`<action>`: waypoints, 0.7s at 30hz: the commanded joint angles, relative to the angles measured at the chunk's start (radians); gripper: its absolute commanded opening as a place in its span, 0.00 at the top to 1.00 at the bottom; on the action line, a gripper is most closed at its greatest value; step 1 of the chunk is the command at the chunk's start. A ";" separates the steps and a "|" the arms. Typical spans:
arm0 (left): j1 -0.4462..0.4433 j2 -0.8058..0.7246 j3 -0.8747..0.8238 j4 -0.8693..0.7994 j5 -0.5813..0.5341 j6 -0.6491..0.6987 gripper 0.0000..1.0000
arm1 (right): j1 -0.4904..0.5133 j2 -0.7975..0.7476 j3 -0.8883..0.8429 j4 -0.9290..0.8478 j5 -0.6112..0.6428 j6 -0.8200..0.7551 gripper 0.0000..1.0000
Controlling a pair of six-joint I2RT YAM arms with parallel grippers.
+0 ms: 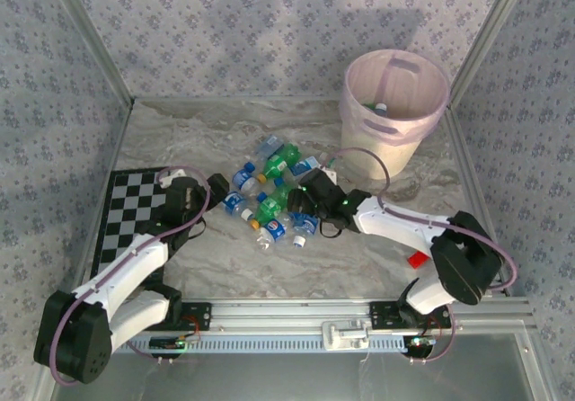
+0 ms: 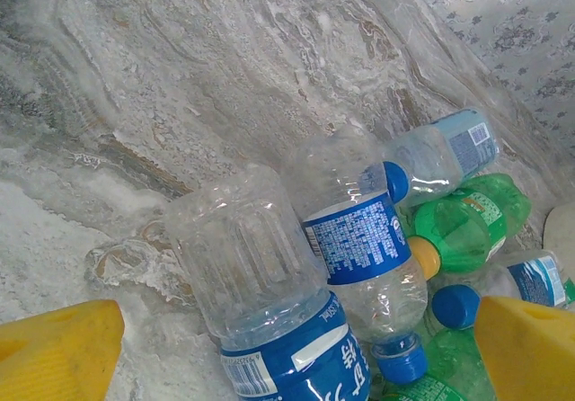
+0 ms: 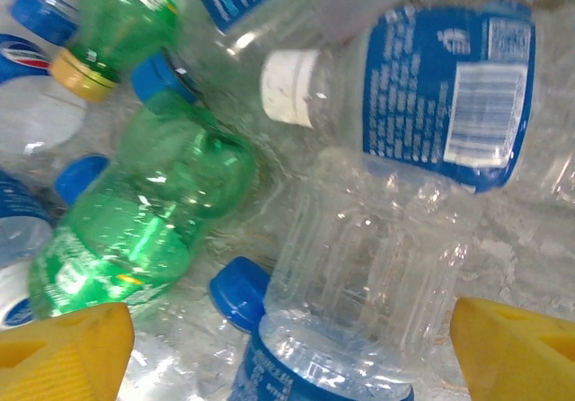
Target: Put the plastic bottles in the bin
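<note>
Plastic bottles (image 1: 269, 205) lie heaped between the left hand (image 2: 292, 356) and right hand (image 3: 287, 356), both spread wide.

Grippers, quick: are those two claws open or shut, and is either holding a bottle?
Left gripper: open, holding nothing.
Right gripper: open; a clear bottle lies between its jaws, not gripped.

Scattered plastic bottles (image 3: 368, 266); fingers (image 3: 63, 354) parted
</note>
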 commanded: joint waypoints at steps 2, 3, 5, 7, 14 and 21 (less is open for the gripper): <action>0.007 -0.010 0.010 0.009 0.009 -0.005 0.00 | -0.007 0.069 -0.002 -0.034 -0.013 0.091 0.06; 0.006 -0.013 0.009 0.008 0.008 -0.006 0.00 | -0.010 0.083 -0.003 -0.028 -0.017 0.097 0.06; 0.007 -0.019 0.003 0.004 0.005 -0.010 0.00 | -0.013 0.104 -0.006 -0.015 -0.030 0.102 0.08; 0.007 -0.026 -0.001 0.001 0.001 -0.011 0.00 | -0.015 0.120 -0.007 0.000 -0.043 0.101 0.10; 0.007 -0.029 -0.005 0.000 -0.005 -0.012 0.00 | -0.045 0.176 -0.026 0.055 -0.109 0.110 0.21; 0.007 -0.022 -0.003 0.002 -0.004 -0.013 0.00 | -0.058 0.173 -0.048 0.089 -0.131 0.103 0.36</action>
